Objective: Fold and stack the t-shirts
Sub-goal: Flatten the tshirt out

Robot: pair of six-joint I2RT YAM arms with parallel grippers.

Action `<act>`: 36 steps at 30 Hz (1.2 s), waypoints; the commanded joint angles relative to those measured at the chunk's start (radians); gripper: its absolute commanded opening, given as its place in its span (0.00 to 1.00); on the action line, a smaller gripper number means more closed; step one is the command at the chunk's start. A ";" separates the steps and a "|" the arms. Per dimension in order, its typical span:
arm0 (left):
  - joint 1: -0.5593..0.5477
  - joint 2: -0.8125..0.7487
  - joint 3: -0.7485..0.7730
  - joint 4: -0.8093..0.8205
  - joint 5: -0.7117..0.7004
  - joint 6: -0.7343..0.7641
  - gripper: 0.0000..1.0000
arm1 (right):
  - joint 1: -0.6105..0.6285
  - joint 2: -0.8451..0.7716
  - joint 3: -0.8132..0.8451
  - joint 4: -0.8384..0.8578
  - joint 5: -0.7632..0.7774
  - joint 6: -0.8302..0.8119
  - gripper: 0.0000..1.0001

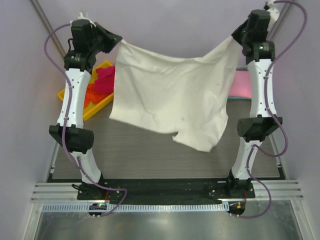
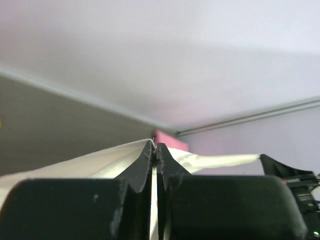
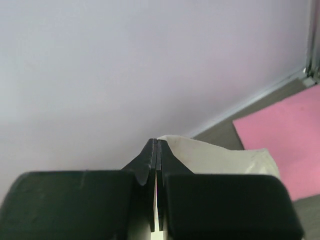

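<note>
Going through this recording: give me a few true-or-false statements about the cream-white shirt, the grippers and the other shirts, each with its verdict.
1. The left gripper and the right gripper are each shut on the cream-white shirt. True.
2. The cream-white shirt is already folded. False: it hangs spread open between the two grippers.
3. The yellow tray holds magenta cloth and orange cloth. True.
4. The pink shirt is in the tray. False: it lies on the table beside the right arm.

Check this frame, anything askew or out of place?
The cream-white t-shirt hangs crooked between the left end effector and right end effector: its top edge sags in the middle, and its bottom edge droops lower on the right arm's side. Nothing looks spilled or torn.
</note>
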 commanded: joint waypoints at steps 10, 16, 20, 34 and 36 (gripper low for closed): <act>0.001 -0.272 -0.061 0.102 0.048 0.045 0.00 | -0.150 -0.534 -0.187 0.298 -0.010 -0.059 0.01; 0.002 -0.526 -0.428 0.053 0.000 0.134 0.00 | -0.150 -0.892 -0.690 0.182 -0.095 0.007 0.01; 0.001 -0.746 -0.721 -0.015 -0.027 0.186 0.00 | -0.150 -1.102 -1.039 0.059 -0.243 0.056 0.01; 0.002 -1.164 -1.346 -0.182 -0.017 0.172 0.00 | -0.125 -1.492 -1.569 -0.388 -0.127 0.177 0.01; 0.001 -1.155 -1.343 -0.193 -0.026 0.174 0.00 | -0.125 -1.501 -1.568 -0.403 -0.115 0.180 0.01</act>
